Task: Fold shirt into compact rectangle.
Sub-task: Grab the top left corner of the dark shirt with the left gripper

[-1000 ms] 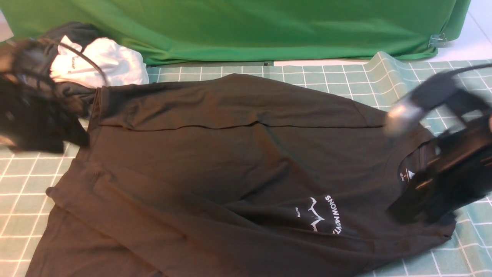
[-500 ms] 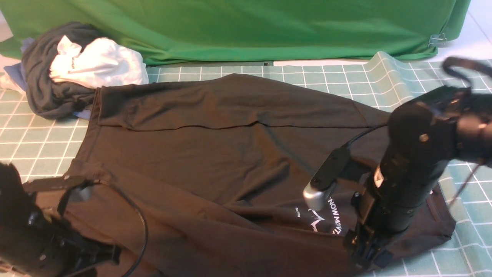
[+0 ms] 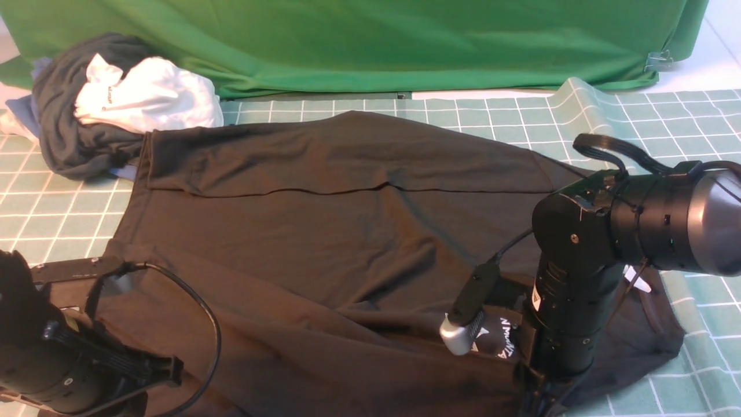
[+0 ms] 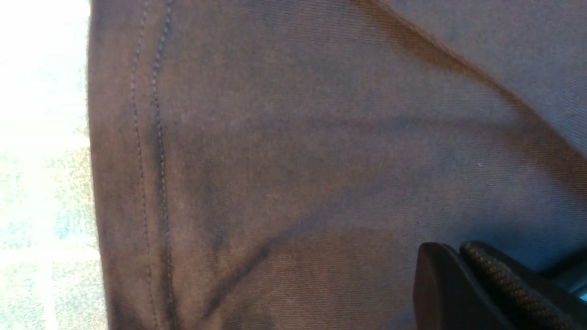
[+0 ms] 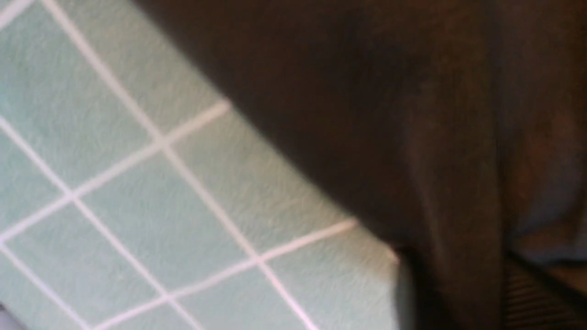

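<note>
The black shirt [image 3: 324,231] lies spread across the checked mat, far sleeve folded over its body. Its hem with double stitching [image 4: 146,160] shows in the left wrist view. My left arm [image 3: 52,359] is low at the near left corner. The left gripper [image 4: 447,250] has its fingers pressed together at the fabric. My right arm [image 3: 573,301] points down at the near right edge and covers part of the white chest print [image 3: 506,344]. The right gripper [image 5: 458,293] is closing on a fold of the shirt [image 5: 449,192] at its edge over the mat.
A dark grey garment bundled with a white one [image 3: 116,98] sits at the far left, touching the shirt's corner. A big green cloth [image 3: 370,40] hangs along the back, with a metal clip [image 3: 660,59] at its right end. The teal checked mat [image 3: 637,110] shows around the shirt.
Both arms came down to the shirt's near edge. Over the last half second the right arm sank lower over the print and its jaws are closing; the left arm hardly moved.
</note>
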You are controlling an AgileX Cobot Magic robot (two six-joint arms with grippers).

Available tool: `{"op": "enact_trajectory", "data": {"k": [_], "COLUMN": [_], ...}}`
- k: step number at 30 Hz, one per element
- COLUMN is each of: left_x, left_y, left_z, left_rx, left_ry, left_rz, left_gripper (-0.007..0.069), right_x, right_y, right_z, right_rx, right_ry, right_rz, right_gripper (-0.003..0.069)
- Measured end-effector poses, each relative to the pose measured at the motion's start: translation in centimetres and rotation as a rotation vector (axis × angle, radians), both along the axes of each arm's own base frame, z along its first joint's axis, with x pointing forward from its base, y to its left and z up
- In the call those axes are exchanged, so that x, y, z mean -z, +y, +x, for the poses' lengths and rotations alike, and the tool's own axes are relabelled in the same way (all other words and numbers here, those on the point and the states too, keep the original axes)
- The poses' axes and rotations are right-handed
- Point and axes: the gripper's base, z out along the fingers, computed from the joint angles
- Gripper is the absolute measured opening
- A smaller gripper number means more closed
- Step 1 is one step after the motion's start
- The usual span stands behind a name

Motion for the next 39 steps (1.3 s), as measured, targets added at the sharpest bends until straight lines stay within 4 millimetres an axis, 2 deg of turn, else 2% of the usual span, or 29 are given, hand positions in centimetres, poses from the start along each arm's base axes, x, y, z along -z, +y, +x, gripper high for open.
{"op": "enact_trajectory", "data": {"k": [3, 15, 26, 31, 36, 39], "left_x": [0.0, 0.0, 0.0, -0.9, -2.1, -2.7], "left_y": [0.0, 0.0, 0.0, 0.0, 0.0, 0.0], "left_z": [0.0, -0.5, -1.5, -1.9, -2.4, -2.6], "left_rx": [0.0, 0.017, 0.059, 0.064, 0.064, 0.061], "left_ry": [0.0, 0.063, 0.154, 0.109, 0.036, 0.009], "left_rz": [0.0, 0.001, 0.003, 0.003, 0.001, -0.001], "left_gripper": [0.0007, 0.0007, 0.0007, 0.0008, 0.001, 0.0011], "right_x": [-0.2, -3.2, -1.8, -1.3, -1.2, -1.2], "right_y": [-0.5, -1.7, -4.2, -5.0, -5.4, -5.3], "right_z": [-0.7, -2.1, -4.9, -5.9, -6.3, -6.2], "right_rx": [-0.029, -0.056, -0.03, 0.0, 0.028, 0.073], "right_ry": [0.074, 0.063, 0.124, 0.152, 0.152, 0.137], "right_rz": [-0.044, -0.05, -0.135, -0.169, -0.183, -0.19], "right_gripper": [0.0038, 0.0029, 0.0029, 0.0034, 0.009, 0.0225]}}
